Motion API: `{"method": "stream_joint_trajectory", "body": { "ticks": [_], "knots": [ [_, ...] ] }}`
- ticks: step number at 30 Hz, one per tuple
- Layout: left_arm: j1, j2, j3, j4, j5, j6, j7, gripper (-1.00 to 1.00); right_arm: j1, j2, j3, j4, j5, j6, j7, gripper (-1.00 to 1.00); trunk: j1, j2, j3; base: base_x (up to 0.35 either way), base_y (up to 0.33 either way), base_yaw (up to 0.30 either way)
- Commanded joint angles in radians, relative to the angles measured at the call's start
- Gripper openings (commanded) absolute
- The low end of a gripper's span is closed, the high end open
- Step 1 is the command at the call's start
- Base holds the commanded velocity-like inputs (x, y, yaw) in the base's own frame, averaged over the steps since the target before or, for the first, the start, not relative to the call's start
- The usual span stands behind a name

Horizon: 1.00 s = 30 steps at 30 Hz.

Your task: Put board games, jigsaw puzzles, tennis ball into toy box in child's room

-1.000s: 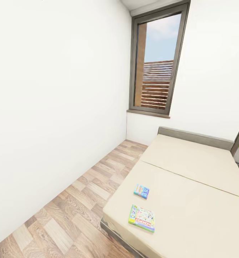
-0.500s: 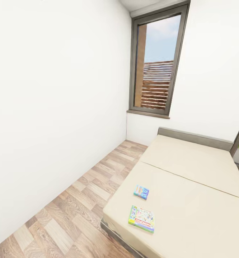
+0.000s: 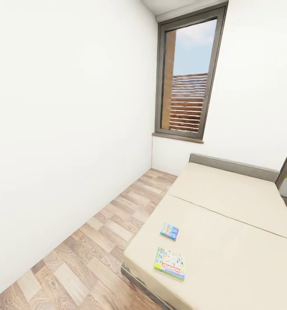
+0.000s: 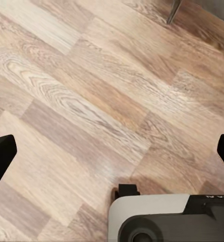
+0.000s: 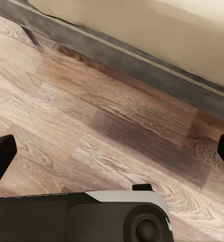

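Observation:
Two board games lie on the beige bed (image 3: pixel 229 241) near its near-left corner. The smaller one is a blue box (image 3: pixel 170 230) with orange-yellow art. Closer to me lies a larger green-edged box (image 3: pixel 170 262) with a red strip. In the left wrist view my left gripper (image 4: pixel 112 151) hangs open over the wood-plank floor (image 4: pixel 92 101), its dark fingertips (image 4: pixel 1 156) far apart with nothing between them. My right gripper (image 5: pixel 112 151) is open too, above the floor beside the bed's grey base (image 5: pixel 142 65).
A white wall (image 3: pixel 66 129) runs along the left, with a strip of plank floor (image 3: pixel 100 241) between it and the bed. A tall window (image 3: pixel 188 77) with brown slats stands behind the low grey headboard (image 3: pixel 234 165). My own base (image 4: pixel 167 222) shows below each wrist.
The whole head view has shifted very slightly, so the camera has moved a little. The board games lie where they were on the bed.

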Motion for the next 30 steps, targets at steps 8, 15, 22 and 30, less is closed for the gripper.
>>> {"method": "stream_joint_trajectory", "body": {
  "ticks": [8,15,22,30],
  "knots": [
    [0.0,-0.001,0.019,-0.126,0.0,0.078,-0.02,1.0,-0.001,0.012,-0.006,-0.095,0.0,0.002,0.001,1.0,-0.03,0.055,0.024,0.0,0.0,0.0],
    [-0.002,-0.002,0.021,-0.243,0.001,0.199,-0.023,1.0,0.01,0.05,-0.009,-0.366,0.001,0.168,0.0,1.0,-0.057,0.104,0.046,0.0,0.0,0.0],
    [-0.023,-0.006,0.021,-0.32,0.001,0.293,-0.024,1.0,0.154,0.057,-0.011,-0.852,0.001,0.531,0.0,1.0,-0.084,0.153,0.068,0.0,0.0,0.0],
    [-0.117,-0.008,0.022,-0.357,0.002,0.435,-0.026,1.0,0.256,0.063,-0.012,-1.244,0.001,0.821,-0.001,1.0,-0.115,0.209,0.093,0.0,0.0,0.0]
  ]
}}
